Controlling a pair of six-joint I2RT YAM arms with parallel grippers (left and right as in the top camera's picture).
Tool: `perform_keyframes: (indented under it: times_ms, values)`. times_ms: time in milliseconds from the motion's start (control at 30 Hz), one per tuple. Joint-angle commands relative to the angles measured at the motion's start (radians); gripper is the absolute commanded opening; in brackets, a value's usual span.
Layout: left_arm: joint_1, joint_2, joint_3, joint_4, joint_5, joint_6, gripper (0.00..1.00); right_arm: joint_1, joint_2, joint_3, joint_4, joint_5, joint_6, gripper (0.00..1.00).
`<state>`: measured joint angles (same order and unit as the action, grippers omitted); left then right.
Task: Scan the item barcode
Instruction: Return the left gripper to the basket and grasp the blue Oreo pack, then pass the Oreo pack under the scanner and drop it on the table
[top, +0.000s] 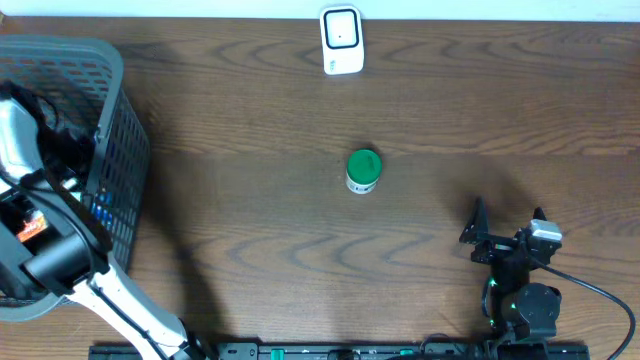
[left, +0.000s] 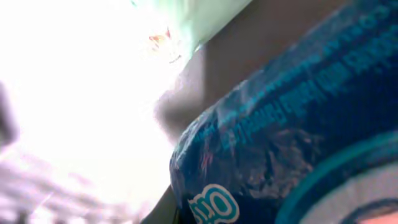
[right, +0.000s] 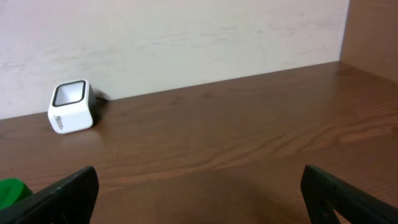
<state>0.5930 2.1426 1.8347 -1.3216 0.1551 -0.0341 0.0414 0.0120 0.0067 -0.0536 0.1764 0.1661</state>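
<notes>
The left arm reaches from the near edge of the table into the grey mesh basket that stands at the left side. Its end is down among the dark things inside the basket, so from above I cannot make out the left gripper itself. The camera on that wrist is filled by a blue packet, a glossy and wrinkled wrapper with pale letters and a teal curve on it. The packet lies directly in front of the hand, very near, and takes the whole right and lower part of the view, while the left part is only white glare. The fingers do not appear in that view. The left gripper is pressed together, but I cannot tell if it pinches the packet or only stands against it. The right gripper rests at the near right corner of the table with its two fingers spread wide and nothing between them. It is well apart from the basket. A small jar with a green lid stands upright near the middle of the table. The white scanner stands at the far edge, against the pale wall, beyond the jar.
</notes>
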Motion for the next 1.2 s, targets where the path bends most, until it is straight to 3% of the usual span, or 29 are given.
perform_keyframes:
  times_ms: [0, 267, 433, 633, 767, 833, 1000, 1033, 1167]
  values:
    - [-0.003, -0.169, 0.165, -0.075, 0.026, -0.077, 0.07, -0.012, -0.006, -0.001, -0.003, 0.009, -0.014, 0.99]
    - [-0.003, -0.537, 0.224, -0.041, 0.14, -0.233, 0.08, -0.012, -0.006, -0.001, -0.003, 0.009, -0.014, 0.99]
    - [-0.029, -0.703, 0.224, -0.016, 0.465, -0.259, 0.07, -0.012, -0.006, -0.001, -0.003, 0.009, -0.014, 0.99]
    - [-0.197, -0.726, 0.209, -0.069, 0.645, -0.248, 0.07, -0.012, -0.006, -0.001, -0.003, 0.009, -0.014, 0.99]
    - [-0.372, -0.678, 0.149, -0.129, 0.712, -0.16, 0.07, -0.012, -0.006, -0.001, -0.003, 0.009, -0.014, 0.99]
    - [-0.485, -0.629, 0.111, -0.18, 0.751, 0.009, 0.06, -0.012, -0.006, -0.001, -0.003, 0.008, -0.014, 0.99]
    - [-0.655, -0.522, 0.041, -0.32, 0.754, 0.301, 0.07, -0.012, -0.006, -0.001, -0.003, 0.009, -0.014, 0.99]
    - [-0.705, -0.473, 0.004, -0.362, 0.754, 0.414, 0.08, -0.012, -0.006, -0.001, -0.003, 0.009, -0.014, 0.99]
    - [-0.765, -0.348, -0.093, -0.307, 0.684, 0.542, 0.07, -0.012, -0.006, -0.001, -0.003, 0.009, -0.014, 0.99]
